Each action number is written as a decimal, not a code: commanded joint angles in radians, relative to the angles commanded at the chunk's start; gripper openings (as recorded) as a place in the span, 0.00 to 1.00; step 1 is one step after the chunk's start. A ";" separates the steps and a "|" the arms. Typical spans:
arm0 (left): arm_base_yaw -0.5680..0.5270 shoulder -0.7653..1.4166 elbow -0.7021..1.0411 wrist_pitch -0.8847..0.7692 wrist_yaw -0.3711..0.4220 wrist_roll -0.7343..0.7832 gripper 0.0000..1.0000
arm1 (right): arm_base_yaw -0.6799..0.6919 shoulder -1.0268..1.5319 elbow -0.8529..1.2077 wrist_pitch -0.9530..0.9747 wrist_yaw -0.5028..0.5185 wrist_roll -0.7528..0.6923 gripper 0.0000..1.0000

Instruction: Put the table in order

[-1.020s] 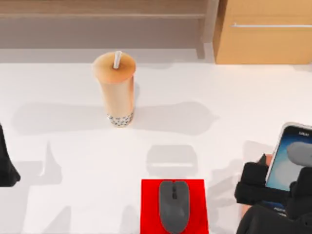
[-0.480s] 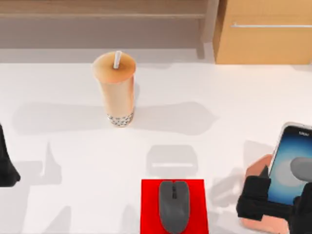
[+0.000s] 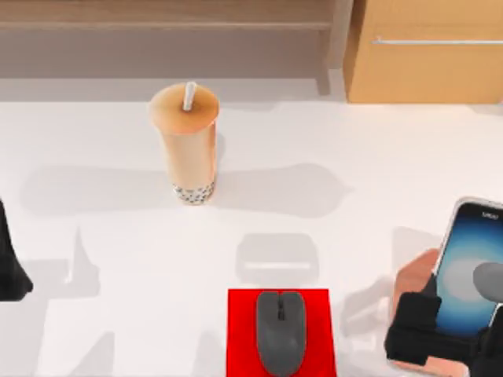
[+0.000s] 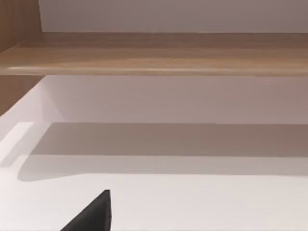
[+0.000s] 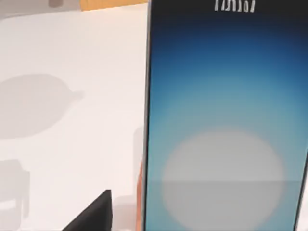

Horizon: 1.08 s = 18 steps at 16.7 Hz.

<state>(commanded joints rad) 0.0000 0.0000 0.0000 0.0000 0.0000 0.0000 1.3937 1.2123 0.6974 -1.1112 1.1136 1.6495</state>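
Our right hand (image 3: 440,345), lower right, is still at the phone (image 3: 471,267) on its stand (image 3: 413,275); grip unclear. Phone looks placed.

The table (image 3: 377,157) is a plain white top, smooth and matt. The cabinet (image 3: 428,71) looks like light-brown wood with fine grain, and its bar handle (image 3: 436,41) like brushed metal. The cup (image 3: 187,145) appears to be translucent plastic with a pale straw (image 3: 189,96). The mouse (image 3: 280,334) is matt dark-grey plastic on a flat, bright red mat (image 3: 242,334). The phone (image 3: 471,263) has a glossy, glass-like screen.
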 joint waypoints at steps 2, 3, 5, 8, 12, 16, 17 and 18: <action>0.000 0.000 0.000 0.000 0.000 0.000 1.00 | -0.005 -0.006 0.000 0.005 -0.006 -0.009 1.00; 0.000 0.000 0.000 0.000 0.000 0.000 1.00 | -0.016 -0.019 0.001 0.015 -0.018 -0.029 1.00; 0.000 0.000 0.000 0.000 0.000 0.000 1.00 | -0.051 -0.063 0.003 0.049 -0.057 -0.095 1.00; 0.000 0.000 0.000 0.000 0.000 0.000 1.00 | -0.141 -0.169 0.005 0.134 -0.149 -0.256 1.00; 0.000 0.000 0.000 0.000 0.000 0.000 1.00 | -0.316 -0.354 -0.011 0.291 -0.320 -0.541 1.00; 0.000 0.000 0.000 0.000 0.000 0.000 1.00 | -0.540 -0.564 -0.071 0.485 -0.518 -0.854 1.00; 0.000 0.000 0.000 0.000 0.000 0.000 1.00 | -0.600 -0.618 -0.094 0.536 -0.568 -0.931 1.00; 0.000 0.000 0.000 0.000 0.000 0.000 1.00 | -0.660 -0.671 -0.120 0.588 -0.617 -1.005 1.00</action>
<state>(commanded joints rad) 0.0000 0.0000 0.0000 0.0000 0.0000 0.0000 0.7332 0.5414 0.5770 -0.5228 0.4962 0.6450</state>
